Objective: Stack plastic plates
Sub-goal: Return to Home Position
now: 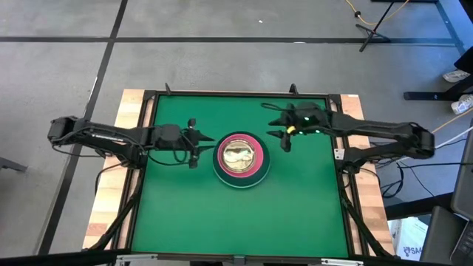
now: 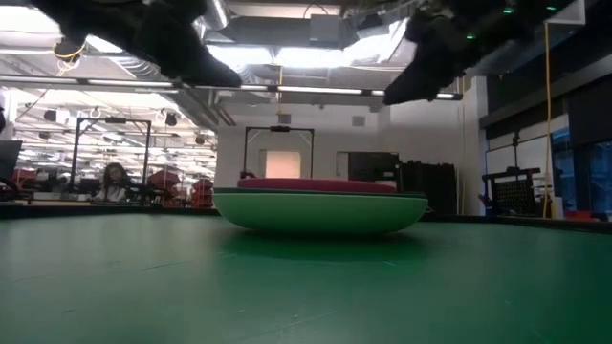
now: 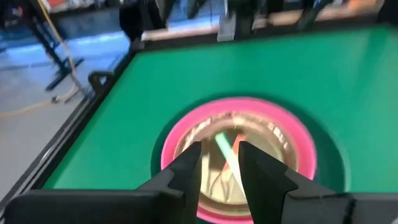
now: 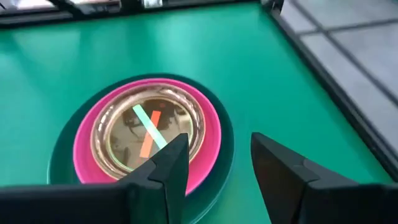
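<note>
**Item 1: left claw** [image 1: 201, 140] [image 3: 219, 155]. Mine. It hangs above the table [image 1: 310, 214], clear of its green top. The fingers are parted by a narrow gap and hold nothing.

**Item 2: right claw** [image 1: 278, 127] [image 4: 217, 146]. Mine. It is likewise raised off the table. The fingers are set wider apart than the left pair and hold nothing.

**Item 3: stack of plastic plates** [image 1: 240, 159] [image 2: 320, 212]. A single pile resting on the table between my two claws.
- From the left claw it lies just ahead of the fingertips, close under them.
- From the right claw it lies ahead and off to one side, near but apart.
- Neither claw touches it.
- Seen from table height, the pile's underside is a lighter green. I cannot tell whether that is a separate plate.

**Item 3a: dark green plate** [image 1: 240, 184] [image 4: 227, 146]. The lowest plate I can make out from above. Its rim shows as a dark ring around everything else.

**Item 3b: pink plate** [image 1: 240, 134] [image 4: 211, 134]. Nested on the dark green plate, with its pink rim showing all the way round.

**Item 3c: clear dishes** [image 1: 239, 154] [image 4: 124, 146]. Nested in the middle of the pink plate. They look glossy and amber-toned from above. A pale green streak and an orange streak cross on their surface. I cannot count how many dishes lie there.

**Item 4: person** [image 2: 115, 180]. Far off in the room beyond the table.
</note>
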